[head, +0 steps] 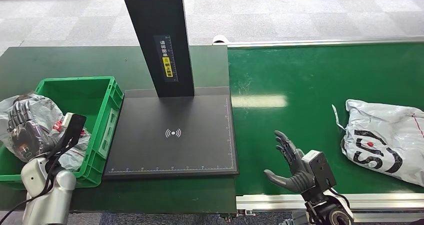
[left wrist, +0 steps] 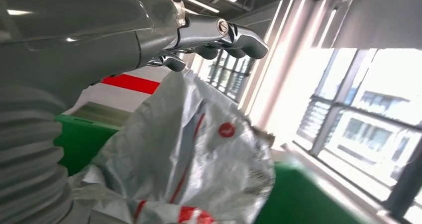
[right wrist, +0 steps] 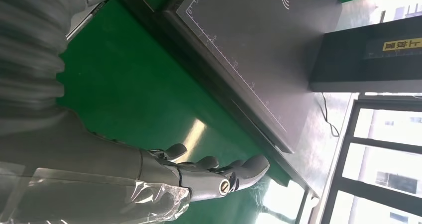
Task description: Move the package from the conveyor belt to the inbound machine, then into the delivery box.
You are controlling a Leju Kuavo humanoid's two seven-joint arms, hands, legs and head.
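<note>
A crumpled silver package [head: 46, 111] with red marks lies in the green delivery box [head: 80, 85] at the left. My left hand [head: 22, 129] is over its near end; in the left wrist view its fingers [left wrist: 219, 35] stretch out straight above the package [left wrist: 189, 149] without closing on it. A second package [head: 385, 140], white with black lettering, lies on the green conveyor belt [head: 300, 80] at the right. My right hand [head: 292, 162] hovers over the belt's near edge, fingers spread and empty, well left of that package. In the right wrist view the right hand [right wrist: 199, 171] is above the belt [right wrist: 124, 84].
The inbound machine's black scan plate [head: 173, 150] sits between box and belt, with its black column [head: 160, 35] rising behind. The same plate [right wrist: 259, 35] appears in the right wrist view. A metal rail [head: 380, 200] edges the belt's near side.
</note>
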